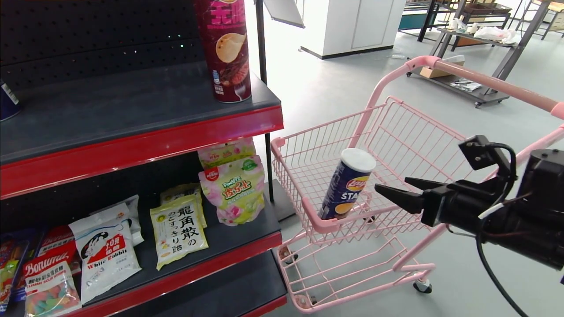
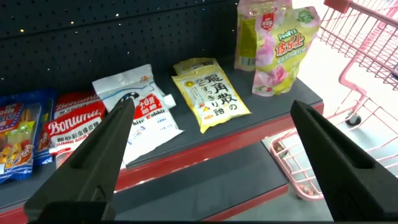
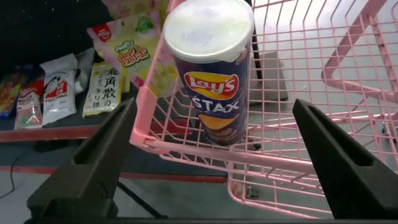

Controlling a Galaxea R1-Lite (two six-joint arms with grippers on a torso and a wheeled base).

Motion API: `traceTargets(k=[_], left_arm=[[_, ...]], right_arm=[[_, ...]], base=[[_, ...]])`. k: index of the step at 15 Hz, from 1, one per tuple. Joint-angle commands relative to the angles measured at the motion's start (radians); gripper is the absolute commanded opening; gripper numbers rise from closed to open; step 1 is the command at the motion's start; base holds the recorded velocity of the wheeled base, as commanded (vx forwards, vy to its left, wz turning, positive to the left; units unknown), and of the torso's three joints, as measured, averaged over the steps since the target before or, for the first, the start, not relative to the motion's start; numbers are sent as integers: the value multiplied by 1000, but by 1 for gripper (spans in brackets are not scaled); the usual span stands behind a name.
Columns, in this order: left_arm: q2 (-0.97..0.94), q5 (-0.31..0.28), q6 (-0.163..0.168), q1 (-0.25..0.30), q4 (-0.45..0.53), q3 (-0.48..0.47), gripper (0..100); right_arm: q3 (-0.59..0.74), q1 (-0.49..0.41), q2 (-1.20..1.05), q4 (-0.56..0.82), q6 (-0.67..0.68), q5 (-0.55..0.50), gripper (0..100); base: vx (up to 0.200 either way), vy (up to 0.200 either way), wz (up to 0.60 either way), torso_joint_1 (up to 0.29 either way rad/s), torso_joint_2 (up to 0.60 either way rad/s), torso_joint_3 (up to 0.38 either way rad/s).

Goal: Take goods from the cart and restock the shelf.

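Note:
A dark blue chip can with a white lid [image 1: 346, 184] [image 3: 213, 78] stands leaning in the front corner of the pink wire cart [image 1: 308, 215] [image 3: 149, 134]. My right gripper [image 1: 396, 189] [image 3: 214, 158] is open, just to the can's right and level with its middle, with the can apart from both fingers. In the left wrist view my left gripper [image 2: 217, 155] is open and holds nothing, facing the lower shelf [image 2: 261, 127] of snack bags. A maroon chip can [image 1: 224, 48] stands at the right end of the upper shelf [image 1: 132, 145].
Candy and snack bags [image 1: 178, 229] [image 2: 208, 93] lie along the lower shelf [image 1: 211, 259]. A pink pouch [image 1: 235, 189] stands at its right end near the cart. The cart's pink handle [image 1: 484, 81] rises behind my right arm. Tables and white cabinets stand far back on the grey floor.

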Motion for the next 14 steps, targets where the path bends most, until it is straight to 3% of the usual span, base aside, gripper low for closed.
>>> traceTargets(k=[1, 4, 14], left_arm=[[1, 1, 0, 0, 0, 0, 100], [1, 1, 0, 0, -2, 0, 100], [1, 1, 0, 0, -2, 0, 100]], right_arm=[[-7, 24, 129, -56, 0, 0, 100], [-11, 32, 210, -147, -1, -1, 100], [-182, 50, 377, -151, 54, -1, 100]], base=[[0, 0, 0, 0, 0, 0], [0, 0, 0, 0, 0, 0], [0, 0, 0, 0, 0, 0]])
